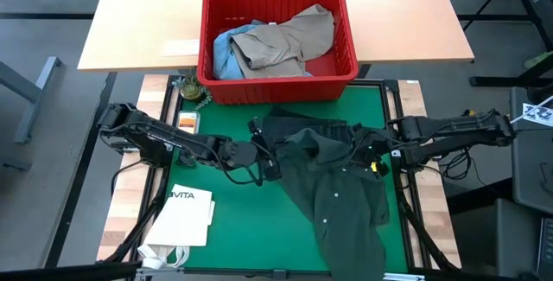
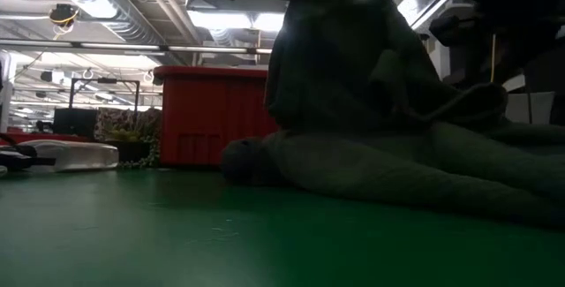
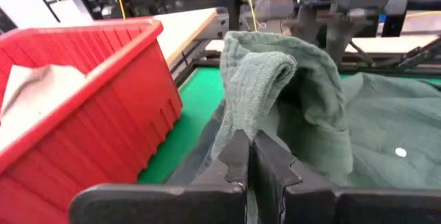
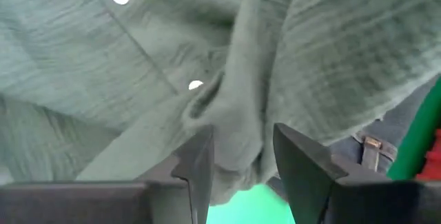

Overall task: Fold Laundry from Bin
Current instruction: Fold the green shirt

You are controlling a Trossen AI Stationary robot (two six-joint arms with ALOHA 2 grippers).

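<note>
Green cloth is the worry – the dark green shirt (image 1: pixel 333 186) is pinched by the left hand (image 3: pixel 249 156), fingers together on a bunched fold, so a lift could easily drag up only that thin edge and let it slip free. The right hand (image 4: pixel 241 162) has its fingers apart around another thick fold, though whether it truly grips is hard to judge from so close. Beneath the shirt dark trousers (image 1: pixel 298 127) lie half covered, and could be pulled along with it. The shirt sprawls rumpled across the green mat (image 1: pixel 233 199) on the desk, buttons showing, just in front of the red bin (image 1: pixel 278 80), where a khaki garment (image 1: pixel 289 43) and something light blue (image 1: pixel 223 52) wait.
</note>
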